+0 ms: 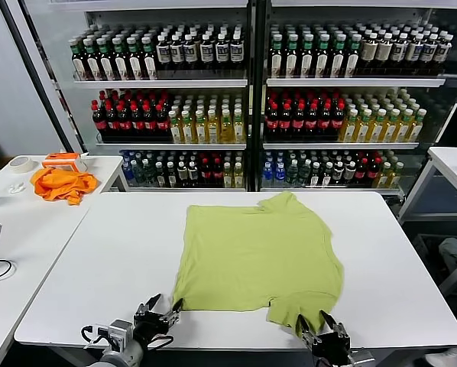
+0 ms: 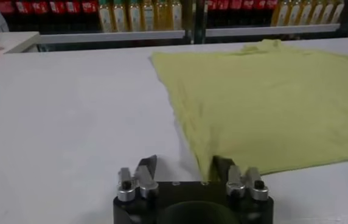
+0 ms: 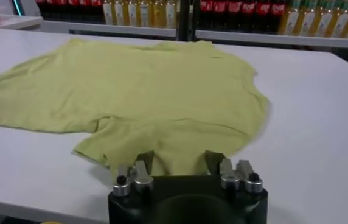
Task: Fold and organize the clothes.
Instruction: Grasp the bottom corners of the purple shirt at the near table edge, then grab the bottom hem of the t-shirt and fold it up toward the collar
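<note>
We see the T-shirt [image 1: 255,256] spread unfolded; left gripper [image 1: 161,311] fingers apart at its corner, right gripper [image 1: 325,327] fingers straddling its sleeve.

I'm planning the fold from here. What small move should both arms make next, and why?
Probably finish pinching, then lift slightly. The left gripper straddles the T-shirt at its near corner, and the right gripper straddles the near sleeve edge. The cloth lies flat on the table, not yet raised.
</note>
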Tool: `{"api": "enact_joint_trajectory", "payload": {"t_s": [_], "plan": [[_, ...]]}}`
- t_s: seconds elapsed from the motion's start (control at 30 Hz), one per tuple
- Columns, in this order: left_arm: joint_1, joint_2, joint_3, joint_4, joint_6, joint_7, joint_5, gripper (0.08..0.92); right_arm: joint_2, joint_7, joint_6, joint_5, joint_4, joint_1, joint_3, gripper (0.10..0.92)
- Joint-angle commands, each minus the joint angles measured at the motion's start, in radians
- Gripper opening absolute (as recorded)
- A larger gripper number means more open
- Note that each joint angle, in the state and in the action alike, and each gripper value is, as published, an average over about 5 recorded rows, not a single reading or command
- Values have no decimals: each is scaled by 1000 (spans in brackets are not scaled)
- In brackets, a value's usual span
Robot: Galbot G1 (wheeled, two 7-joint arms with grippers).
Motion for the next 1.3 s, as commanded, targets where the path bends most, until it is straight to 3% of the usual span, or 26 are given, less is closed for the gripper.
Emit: {"api": "enact_joint_trajectory", "payload": {"t_s": [0.03,0.27,0.47,0.7,1.0,1.3], "plan": [[5,-2,8,10,16,1,3,438,6,13,-29,33,4,-3,-13,334],[-7,0,7,32,-6,90,24,230,-3,3,-11,-3,-9,14,-11,138],[-23,19,-31,13,-22,126,-36,92,-36,-53,18,25,18,9,40,108],[106,87,-102,-131,-10,118,-124,82,-121,-99,26,60,160,-187,167,108],[339,134,-204,-276,-11,112,-124,82,-110,-99,51,1,240,-307,190,108],[364,180,-310,-319,3,110,-169,82,-174,-71,13,99,290,-185,208,108]]}}
